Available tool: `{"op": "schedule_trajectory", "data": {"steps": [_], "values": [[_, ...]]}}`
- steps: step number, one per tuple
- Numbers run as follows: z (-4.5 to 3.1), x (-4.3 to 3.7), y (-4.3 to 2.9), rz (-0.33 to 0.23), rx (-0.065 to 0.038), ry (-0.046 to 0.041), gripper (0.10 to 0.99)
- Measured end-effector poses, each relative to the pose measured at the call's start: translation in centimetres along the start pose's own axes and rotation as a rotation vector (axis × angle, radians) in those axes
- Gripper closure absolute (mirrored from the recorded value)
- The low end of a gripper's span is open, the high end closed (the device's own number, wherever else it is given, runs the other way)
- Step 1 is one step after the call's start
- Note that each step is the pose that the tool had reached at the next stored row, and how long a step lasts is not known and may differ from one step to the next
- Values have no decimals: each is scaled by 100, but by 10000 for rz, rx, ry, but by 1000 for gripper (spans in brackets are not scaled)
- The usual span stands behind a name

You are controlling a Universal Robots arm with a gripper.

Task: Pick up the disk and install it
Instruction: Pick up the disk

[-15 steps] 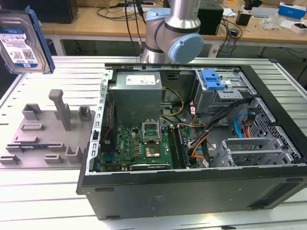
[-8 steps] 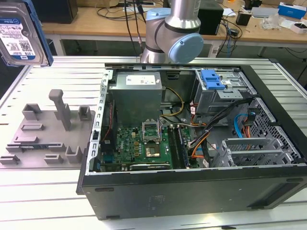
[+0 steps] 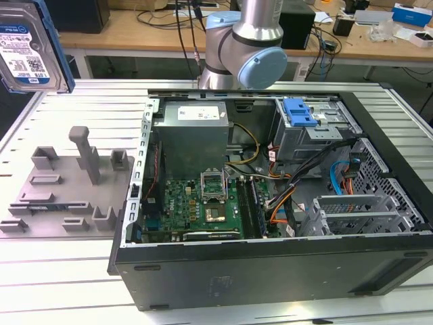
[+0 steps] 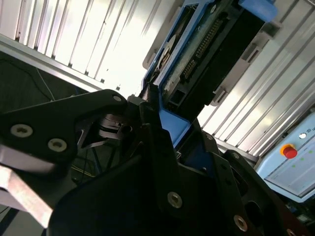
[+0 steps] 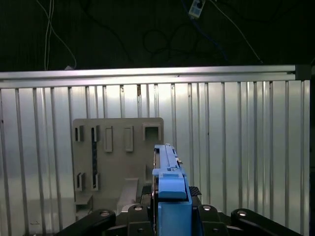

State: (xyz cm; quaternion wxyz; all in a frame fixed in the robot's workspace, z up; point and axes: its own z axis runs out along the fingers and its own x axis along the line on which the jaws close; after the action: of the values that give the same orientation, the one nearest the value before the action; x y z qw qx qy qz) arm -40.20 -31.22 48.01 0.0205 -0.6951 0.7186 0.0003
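Clamping the disk (image 4: 209,39) by one end of its blue bracket, the claw (image 4: 156,115) has its jaws pressed onto the frame from both sides, as I see in both wrist views. From there the drive sticks straight out beyond the claw, its long axis running away from the wrist. In the first wrist view I look along its thin edge, and the second shows its connector end with the pins. On my exterior view it hangs high at the exterior view's left, well above the worktop (image 3: 67,284), roughly upright with the white-and-blue label facing the camera. Below on the slats lies a grey fixture plate (image 3: 61,183), and the open computer case (image 3: 270,277) sits to the exterior view's right
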Motion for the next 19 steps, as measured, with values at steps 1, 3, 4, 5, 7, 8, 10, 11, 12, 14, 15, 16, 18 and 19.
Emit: {"op": "schedule_trajectory", "data": {"steps": [1,3,4,5,7,8,10,11,12,14,15,16,18,19], "values": [[-1,9,-16,-2,-2,1,718],[-4,30,-63,0,-7,0,718],[-11,49,-99,1,-13,1,718],[-18,69,-133,1,-20,1,718],[-38,134,-235,3,-61,3,718],[-46,160,-269,4,-77,3,718],[-62,218,-343,3,-110,5,718],[-80,279,-435,3,-137,3,718],[-88,315,-532,6,-168,5,718],[-89,331,-637,4,-190,6,718],[-87,334,-710,4,-197,6,718],[-86,334,-752,3,-198,6,718],[-84,337,-860,-3,-202,7,718],[-82,340,-908,-6,-203,7,718]]}}
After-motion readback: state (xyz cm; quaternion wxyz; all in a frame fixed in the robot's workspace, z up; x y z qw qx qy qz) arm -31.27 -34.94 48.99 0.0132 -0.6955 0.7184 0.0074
